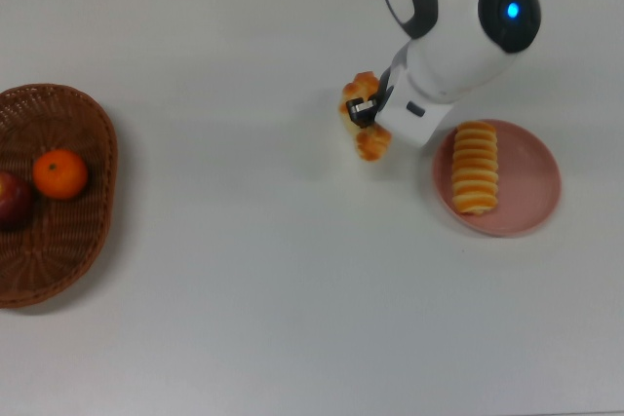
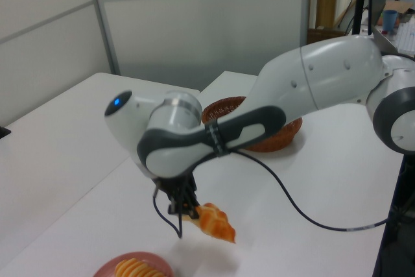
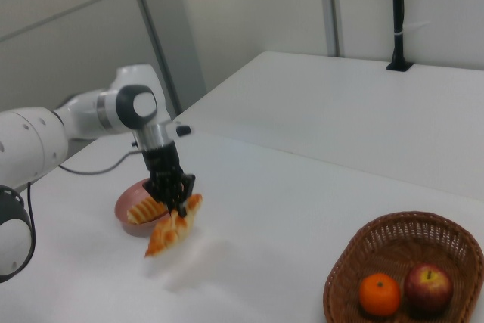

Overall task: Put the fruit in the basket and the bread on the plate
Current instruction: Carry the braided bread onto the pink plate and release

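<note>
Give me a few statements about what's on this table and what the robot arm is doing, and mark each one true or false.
1. The gripper holds the braided loaf clear of the table. True.
2. The pink plate is empty. False: the ridged loaf lies on it.
3. The mandarin and the apple both sit in the basket. True.
4. The braided loaf hangs level. False: it tilts, one end lower in the left view.
5. The basket stands right beside the plate. False: they are far apart, at opposite ends of the top view.
</note>
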You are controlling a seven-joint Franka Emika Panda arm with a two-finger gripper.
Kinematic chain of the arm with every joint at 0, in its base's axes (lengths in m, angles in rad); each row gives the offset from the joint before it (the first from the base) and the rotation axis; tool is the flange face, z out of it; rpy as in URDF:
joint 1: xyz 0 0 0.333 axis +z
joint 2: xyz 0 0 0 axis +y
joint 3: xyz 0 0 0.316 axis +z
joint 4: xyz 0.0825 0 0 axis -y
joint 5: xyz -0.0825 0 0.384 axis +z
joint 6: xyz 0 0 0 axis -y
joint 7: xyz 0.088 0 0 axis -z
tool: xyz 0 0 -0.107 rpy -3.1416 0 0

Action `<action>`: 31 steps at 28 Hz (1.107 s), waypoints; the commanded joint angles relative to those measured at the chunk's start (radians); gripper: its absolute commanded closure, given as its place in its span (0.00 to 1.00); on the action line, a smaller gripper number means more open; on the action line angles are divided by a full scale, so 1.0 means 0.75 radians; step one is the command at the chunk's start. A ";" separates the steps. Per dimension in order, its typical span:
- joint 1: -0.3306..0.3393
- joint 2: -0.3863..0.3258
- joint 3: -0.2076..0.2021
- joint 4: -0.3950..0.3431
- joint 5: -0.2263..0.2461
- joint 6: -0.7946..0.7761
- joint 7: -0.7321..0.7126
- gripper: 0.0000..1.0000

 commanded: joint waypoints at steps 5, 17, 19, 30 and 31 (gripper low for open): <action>0.041 -0.036 0.050 0.035 0.078 0.291 0.151 1.00; 0.221 0.013 0.064 0.002 0.070 0.658 0.266 1.00; 0.254 0.027 0.064 0.000 0.066 0.678 0.272 1.00; 0.270 0.099 0.054 -0.062 0.009 0.826 0.274 1.00; 0.270 0.103 0.050 -0.062 -0.005 0.826 0.274 0.89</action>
